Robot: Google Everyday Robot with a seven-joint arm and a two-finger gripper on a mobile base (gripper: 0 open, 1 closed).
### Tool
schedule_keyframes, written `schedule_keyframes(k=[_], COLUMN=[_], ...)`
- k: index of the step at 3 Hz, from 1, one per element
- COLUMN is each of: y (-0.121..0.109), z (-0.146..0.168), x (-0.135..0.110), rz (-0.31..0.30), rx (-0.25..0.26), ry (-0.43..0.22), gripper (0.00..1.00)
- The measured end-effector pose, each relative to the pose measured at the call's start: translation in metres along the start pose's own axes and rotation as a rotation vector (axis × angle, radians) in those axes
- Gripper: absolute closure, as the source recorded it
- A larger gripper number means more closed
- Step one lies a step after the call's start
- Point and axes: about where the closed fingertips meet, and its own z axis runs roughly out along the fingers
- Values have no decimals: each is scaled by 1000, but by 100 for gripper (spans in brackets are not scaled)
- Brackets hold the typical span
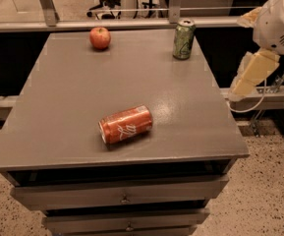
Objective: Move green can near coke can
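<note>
The green can (184,39) stands upright near the far right corner of the grey table (58,112). The coke can (126,125) lies on its side near the table's front middle, its silver end facing left. My gripper (247,77) hangs off the table's right side, pointing down, level with the table's middle. It is well apart from both cans and holds nothing that I can see.
A red apple (99,38) sits at the far left of the table. A metal rail (131,23) runs behind the far edge. Drawers (122,196) are below the front edge. Speckled floor lies to the right.
</note>
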Motion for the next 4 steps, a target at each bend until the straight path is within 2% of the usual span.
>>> schedule_keyframes(k=[1,3,4], y=[-63,-139,-172], z=[34,87,109], x=[-16,-42,-51], rz=[56,174,266], rx=[78,118,139], ry=[-173,-380,-472], gripper=[0,0,0])
